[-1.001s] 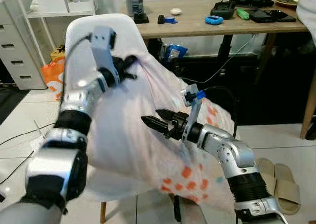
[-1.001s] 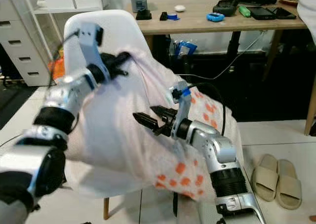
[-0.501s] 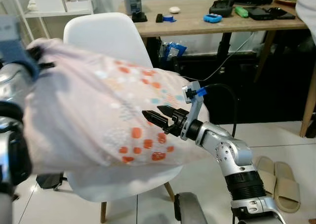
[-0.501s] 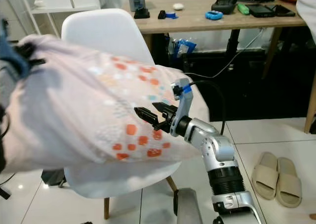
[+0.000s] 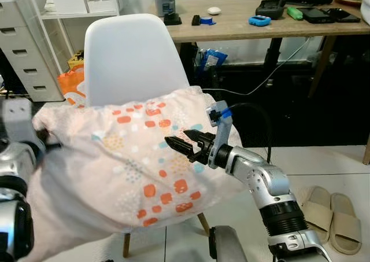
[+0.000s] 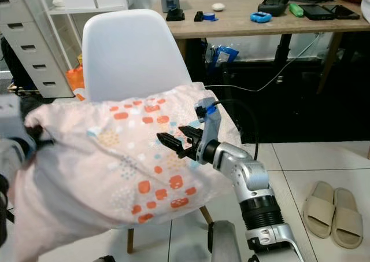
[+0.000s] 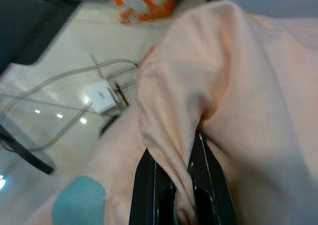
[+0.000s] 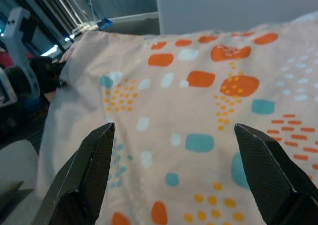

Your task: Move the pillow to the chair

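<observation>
At far left, the left gripper (image 7: pixel 175 185) pinches a gathered fold of the pale pink fabric pillow with orange and teal spots (image 5: pixel 139 163), its two black fingers (image 7: pixel 146 195) closed tight on the cloth at the pillow's left corner. The pillow lies draped across the seat of the white moulded plastic chair with wooden legs (image 5: pixel 130 54), one end sagging off the seat's front left edge towards the floor. Further right, the right gripper (image 5: pixel 180 146) hovers just above the pillow's printed top, fingers spread wide and holding nothing. Behind stands a light wooden desk (image 5: pixel 243 28) strewn with small gadgets; a pair of beige slippers (image 5: pixel 335 213) sits on the tiled floor at right. The pillow looks light, soft and floppy, likely to slump wherever unsupported, so a bunched corner or seam seems the surest hold.
</observation>
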Controlling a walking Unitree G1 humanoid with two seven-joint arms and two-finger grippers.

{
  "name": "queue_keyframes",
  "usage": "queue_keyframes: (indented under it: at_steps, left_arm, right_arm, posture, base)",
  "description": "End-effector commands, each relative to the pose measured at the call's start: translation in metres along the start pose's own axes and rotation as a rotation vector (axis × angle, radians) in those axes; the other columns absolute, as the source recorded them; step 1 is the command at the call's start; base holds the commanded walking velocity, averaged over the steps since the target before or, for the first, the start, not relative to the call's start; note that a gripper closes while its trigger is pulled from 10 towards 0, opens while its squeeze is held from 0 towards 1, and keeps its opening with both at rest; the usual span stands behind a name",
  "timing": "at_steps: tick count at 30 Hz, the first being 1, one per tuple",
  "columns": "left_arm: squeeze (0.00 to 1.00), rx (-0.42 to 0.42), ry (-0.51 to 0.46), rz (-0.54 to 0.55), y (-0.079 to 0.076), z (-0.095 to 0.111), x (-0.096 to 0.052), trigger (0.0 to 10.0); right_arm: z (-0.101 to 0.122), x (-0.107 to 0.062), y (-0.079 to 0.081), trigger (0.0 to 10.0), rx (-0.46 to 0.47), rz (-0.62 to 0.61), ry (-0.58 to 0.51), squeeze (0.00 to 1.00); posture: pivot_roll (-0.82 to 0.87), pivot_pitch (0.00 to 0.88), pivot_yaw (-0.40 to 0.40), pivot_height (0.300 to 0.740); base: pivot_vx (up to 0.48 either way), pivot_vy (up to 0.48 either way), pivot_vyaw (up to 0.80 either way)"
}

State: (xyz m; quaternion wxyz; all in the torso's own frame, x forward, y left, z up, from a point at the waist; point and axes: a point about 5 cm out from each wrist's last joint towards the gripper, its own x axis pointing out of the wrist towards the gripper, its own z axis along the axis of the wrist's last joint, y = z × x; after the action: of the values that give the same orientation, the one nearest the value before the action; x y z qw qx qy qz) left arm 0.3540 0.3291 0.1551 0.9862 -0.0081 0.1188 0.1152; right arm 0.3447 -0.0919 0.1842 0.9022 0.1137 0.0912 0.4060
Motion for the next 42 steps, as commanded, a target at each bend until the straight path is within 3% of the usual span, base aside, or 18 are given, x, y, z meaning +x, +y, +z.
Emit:
queue_keyframes:
  at_steps: [1, 3, 4, 8, 16, 17, 19, 23, 26, 31, 32, 33, 34, 35, 39, 42]
  left_arm:
    - [0.00, 0.020, 0.010, -0.068, -0.009, -0.007, 0.001, 10.0]
    - [0.00, 0.025, 0.009, -0.126, -0.018, -0.009, 0.001, 10.0]
    - [1.00, 0.030, 0.006, -0.163, -0.023, -0.009, 0.002, 10.0]
    - [1.00, 0.046, 0.006, -0.297, -0.041, -0.012, 0.002, 10.0]
    - [1.00, 0.035, -0.022, -0.357, -0.047, -0.005, 0.003, 10.0]
    - [1.00, -0.022, -0.070, -0.377, -0.046, 0.007, 0.003, 10.0]
    - [1.00, -0.047, -0.089, -0.384, -0.045, 0.012, 0.003, 10.0]
    - [1.00, -0.167, -0.182, -0.392, -0.038, 0.037, 0.002, 10.0]
    - [1.00, -0.314, -0.301, -0.379, -0.019, 0.067, -0.002, 10.0]
    - [1.00, -0.348, -0.347, -0.362, 0.000, 0.074, -0.008, 10.0]
    - [0.75, -0.339, -0.344, -0.368, 0.006, 0.070, -0.010, 10.0]
    - [0.75, -0.337, -0.343, -0.370, 0.007, 0.069, -0.011, 10.0]
    - [0.27, -0.336, -0.343, -0.372, 0.009, 0.068, -0.011, 10.0]
    - [0.00, -0.327, -0.338, -0.376, 0.011, 0.064, -0.013, 10.0]
    - [0.00, -0.279, -0.337, -0.420, 0.017, 0.054, -0.018, 10.0]
    - [0.00, -0.161, -0.341, -0.537, 0.016, 0.042, -0.027, 10.0]
  right_arm:
    - [-0.004, 0.002, 0.000, 10.0, -0.006, -0.006, 0.012, 0.00]
    - [-0.004, 0.002, -0.001, 10.0, -0.009, -0.008, 0.014, 0.00]
    - [-0.004, 0.002, -0.001, 10.0, -0.012, -0.010, 0.015, 0.00]
    - [-0.004, 0.003, -0.002, 10.0, -0.017, -0.014, 0.016, 0.00]
    - [-0.003, 0.003, -0.002, 10.0, -0.024, -0.016, 0.016, 0.00]
    - [-0.003, 0.003, -0.003, 10.0, -0.027, -0.018, 0.015, 0.00]
    - [-0.002, 0.003, -0.003, 10.0, -0.028, -0.018, 0.015, 0.00]
    - [-0.002, 0.004, -0.003, 10.0, -0.032, -0.018, 0.014, 0.00]
    - [-0.003, 0.004, -0.003, 10.0, -0.042, -0.024, 0.016, 0.00]
    - [0.001, 0.000, -0.015, 10.0, -0.039, -0.092, -0.005, 0.00]
    - [0.004, -0.002, -0.022, 10.0, -0.029, -0.129, -0.020, 0.00]
    - [0.004, -0.003, -0.023, 10.0, -0.027, -0.136, -0.023, 0.00]
    - [0.005, -0.004, -0.025, 10.0, -0.028, -0.144, -0.027, 0.00]
    - [0.007, -0.005, -0.027, 10.0, -0.028, -0.155, -0.040, 0.00]
    - [0.011, -0.009, -0.033, 10.0, -0.031, -0.191, -0.071, 0.00]
    - [0.015, -0.016, -0.040, 10.0, -0.028, -0.218, -0.106, 0.00]
  posture:
    - [-0.17, 0.069, 0.072, 0.476]
    - [-0.17, 0.069, 0.072, 0.476]
    - [-0.17, 0.069, 0.072, 0.476]
    - [-0.17, 0.066, 0.074, 0.476]
    - [-0.17, 0.064, 0.075, 0.476]
    - [-0.17, 0.062, 0.074, 0.476]
    - [-0.17, 0.062, 0.074, 0.476]
    - [-0.17, 0.062, 0.073, 0.476]
    - [-0.17, 0.062, 0.072, 0.476]
    - [-0.17, 0.061, 0.072, 0.476]
    - [-0.17, 0.061, 0.072, 0.476]
    - [-0.17, 0.061, 0.072, 0.476]
    - [-0.17, 0.062, 0.071, 0.476]
    - [-0.17, 0.062, 0.070, 0.476]
    - [-0.17, 0.062, 0.070, 0.476]
    - [-0.16, 0.069, 0.062, 0.476]
  base:
    - [0.000, 0.000, 0.00]
    - [0.000, 0.000, 0.00]
    - [0.000, 0.000, 0.00]
    - [0.000, 0.000, 0.00]
    - [0.000, 0.000, 0.00]
    - [0.000, 0.000, 0.00]
    - [0.000, 0.000, 0.00]
    - [0.000, 0.000, 0.00]
    - [0.000, 0.000, 0.00]
    - [0.000, 0.000, 0.00]
    - [0.000, 0.000, 0.00]
    - [0.000, 0.000, 0.00]
    - [0.000, 0.000, 0.00]
    - [0.000, 0.000, 0.00]
    - [0.000, 0.000, 0.00]
    - [0.000, 0.000, 0.00]
